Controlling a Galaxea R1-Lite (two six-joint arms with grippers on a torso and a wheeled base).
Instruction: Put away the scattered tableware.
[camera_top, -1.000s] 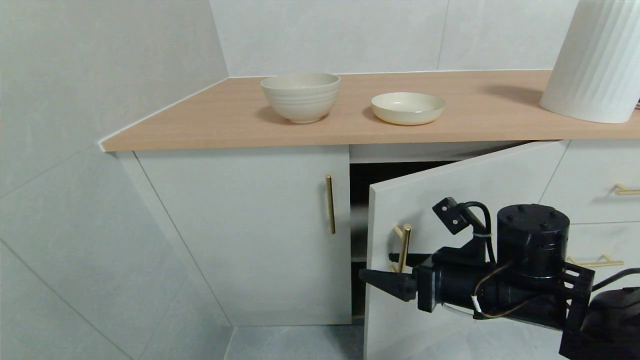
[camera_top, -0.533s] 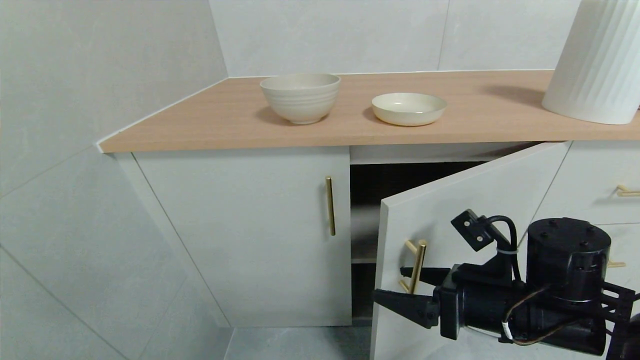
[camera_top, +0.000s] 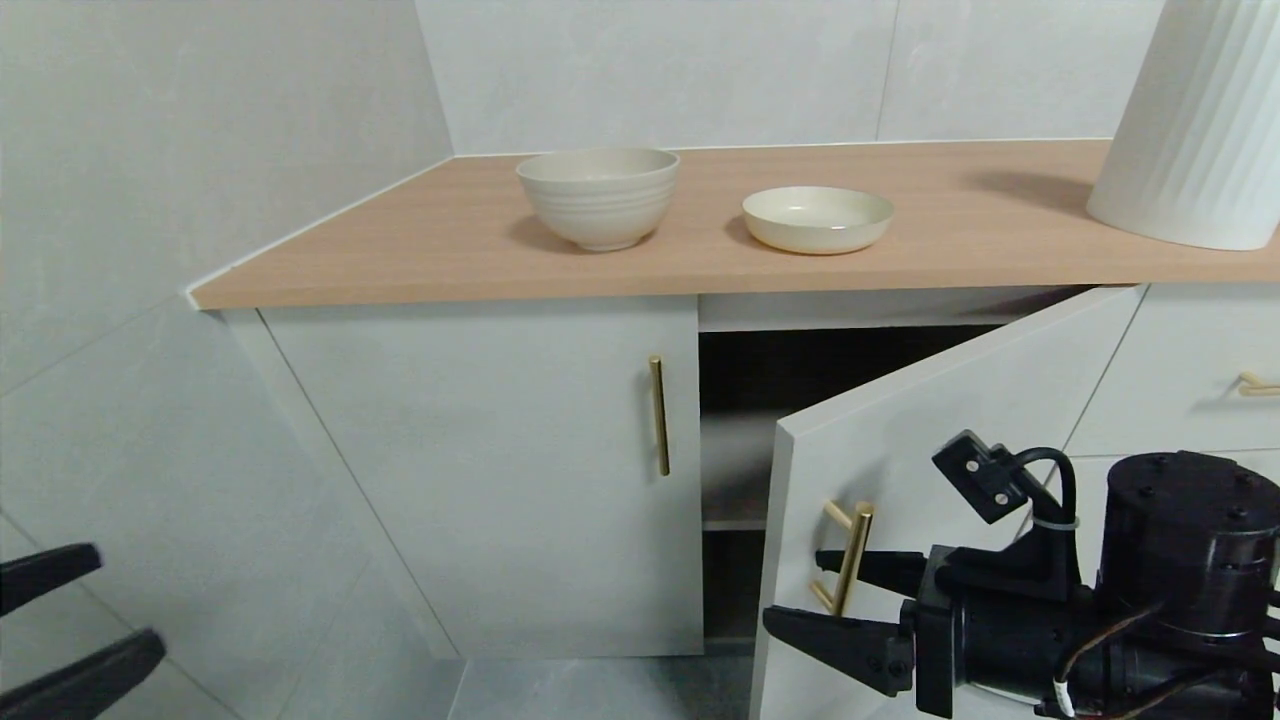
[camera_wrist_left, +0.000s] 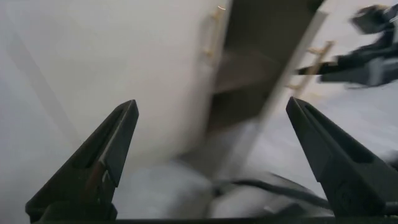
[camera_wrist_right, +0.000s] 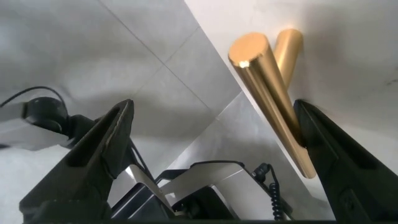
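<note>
Head view gives you the tableware. A deep cream ribbed bowl and a shallow cream dish stand upright on the wooden desk, side by side but apart. The bowl is nearer the wall corner on the left, the dish to its right. The bowl has horizontal ridges round its wall. The dish is low with a plain rim and a glossy inside. A tall white fluted container stands well to the right on the same desk.

Below the desk, the white right-hand cabinet door is swung partly open, with a shelf in the gap. The white left-hand door is closed.

Your right gripper is at the open door's brass bar handle, fingers apart, one either side of the bar. Right wrist view gives you the close-up. The bar runs between the fingers, close to one of them and not clamped. Can't tell if it touches.

In head view your left gripper sits low at far left, in front of the tiled wall and well apart from the cabinet, fingers apart. Left wrist view looks across at the cabinet gap, blurred, with the right gripper at the handle.
</note>
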